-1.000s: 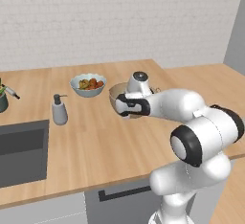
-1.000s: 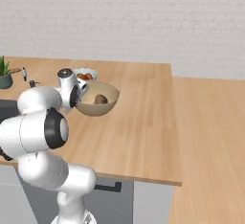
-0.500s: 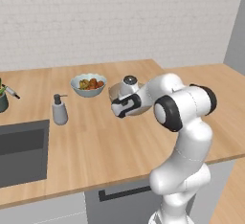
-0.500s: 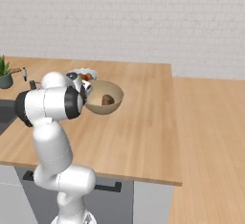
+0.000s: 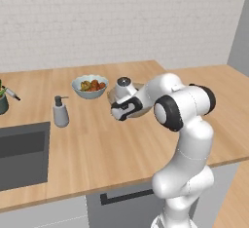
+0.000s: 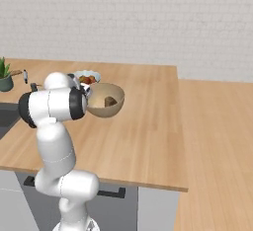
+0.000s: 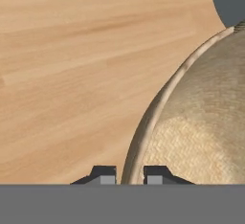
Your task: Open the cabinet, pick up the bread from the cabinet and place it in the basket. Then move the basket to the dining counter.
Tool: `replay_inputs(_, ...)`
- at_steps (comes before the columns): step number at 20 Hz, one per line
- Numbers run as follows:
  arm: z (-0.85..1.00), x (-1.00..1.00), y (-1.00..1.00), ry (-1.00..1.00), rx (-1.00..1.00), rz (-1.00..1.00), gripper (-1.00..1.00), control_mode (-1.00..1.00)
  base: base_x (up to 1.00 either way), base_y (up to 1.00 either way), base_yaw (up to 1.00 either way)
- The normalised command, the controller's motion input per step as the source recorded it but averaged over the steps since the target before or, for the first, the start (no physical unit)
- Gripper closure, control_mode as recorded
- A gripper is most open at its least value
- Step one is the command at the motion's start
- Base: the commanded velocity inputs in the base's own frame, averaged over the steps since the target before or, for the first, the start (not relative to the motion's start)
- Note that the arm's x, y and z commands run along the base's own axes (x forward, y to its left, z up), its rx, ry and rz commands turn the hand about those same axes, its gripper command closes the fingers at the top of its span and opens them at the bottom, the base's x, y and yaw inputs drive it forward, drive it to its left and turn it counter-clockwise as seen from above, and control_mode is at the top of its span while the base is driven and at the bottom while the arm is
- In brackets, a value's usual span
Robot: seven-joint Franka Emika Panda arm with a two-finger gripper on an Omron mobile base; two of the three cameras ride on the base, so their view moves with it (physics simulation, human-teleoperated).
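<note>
Gripper (image 7: 129,176) is seen clamped narrowly on the rim of the basket (image 6: 105,100), one fingertip (image 7: 103,174) outside the wall, the other inside. Basket is held over the dining counter (image 5: 112,144), tilted in the right base view; whether it touches the wood cannot be told. A brown loaf of bread (image 6: 109,101) is seen inside. Fruit bowl (image 5: 89,85) is found just behind, soap dispenser (image 5: 60,111) and sink (image 5: 22,153) further left.

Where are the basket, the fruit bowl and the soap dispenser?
basket (image 6: 105,101), right base view, outer wall.
fruit bowl (image 5: 89,91), left base view, front wall.
soap dispenser (image 5: 61,116), left base view, bottle body.
</note>
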Motion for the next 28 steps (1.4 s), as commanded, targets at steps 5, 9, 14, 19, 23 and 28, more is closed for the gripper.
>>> replay_inputs(5, 0.03, -0.04, -0.11, 0.0, 0.0, 0.0, -1.0, -1.0, 0.0, 0.0, 0.0)
replay_inputs(9, 0.32, -0.43, -0.09, 0.0, 0.0, 0.0, -1.0, -1.0, 0.0, 0.0, 0.0)
replay_inputs(14, 0.66, -0.88, 0.0, -0.08, 0.02, -0.04, -1.0, -1.0, 0.0, 0.0, 0.0)
replay_inputs(19, 0.86, -0.82, 0.0, -0.07, 0.01, -0.09, -1.0, -1.0, 0.0, 0.0, 0.0)
replay_inputs(23, 0.9, -0.92, -0.09, -0.02, 0.01, -0.17, -1.0, -1.0, 0.0, 0.0, 0.0)
replay_inputs(28, 0.54, -1.0, -0.36, 0.0, 0.1, -0.29, -1.0, -1.0, 0.0, 0.0, 0.0)
